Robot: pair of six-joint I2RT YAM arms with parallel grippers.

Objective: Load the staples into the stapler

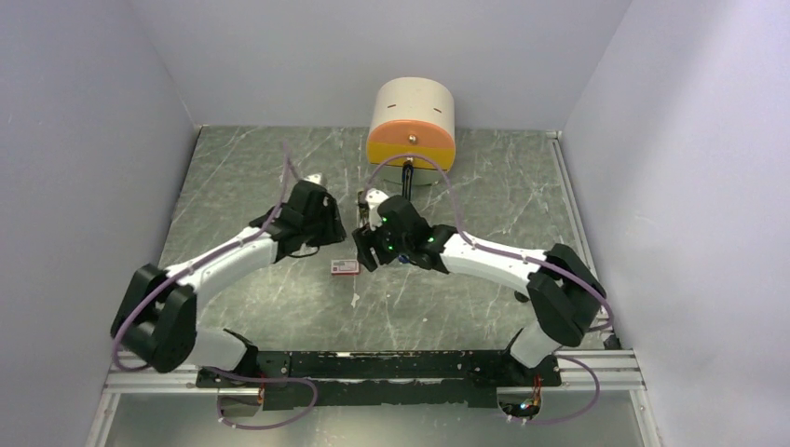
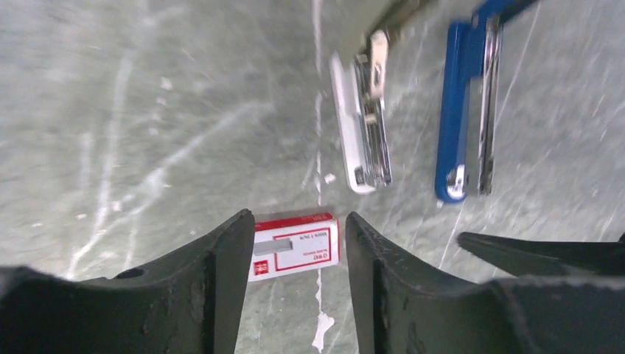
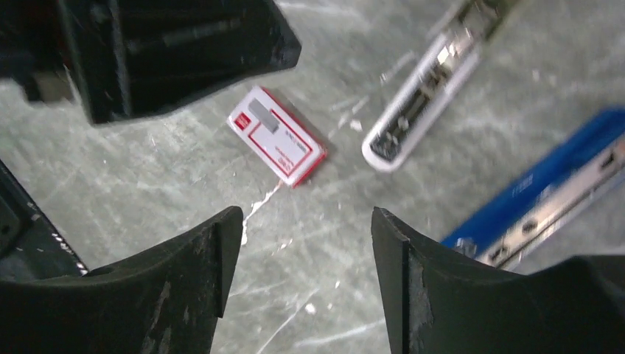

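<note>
Fingers (image 2: pixel 221 273) of the left gripper (image 2: pixel 300 217) stand spread and empty above the marbled grey table (image 2: pixel 147 110), with a small red-and-white box (image 2: pixel 295 247) lying flat just beyond their tips. The right gripper (image 3: pixel 306 214) hangs close by, equally wide, holding nothing. Past the box a white stapler (image 2: pixel 372 133) lies beside a blue one (image 2: pixel 453 110). Staples cannot be made out in their chrome channels.

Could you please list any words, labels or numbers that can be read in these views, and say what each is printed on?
Red-and-white box: black lettering and a small red logo panel, too small and blurred to read.
Blue stapler and white stapler: no lettering can be made out.
No other text is visible.
</note>
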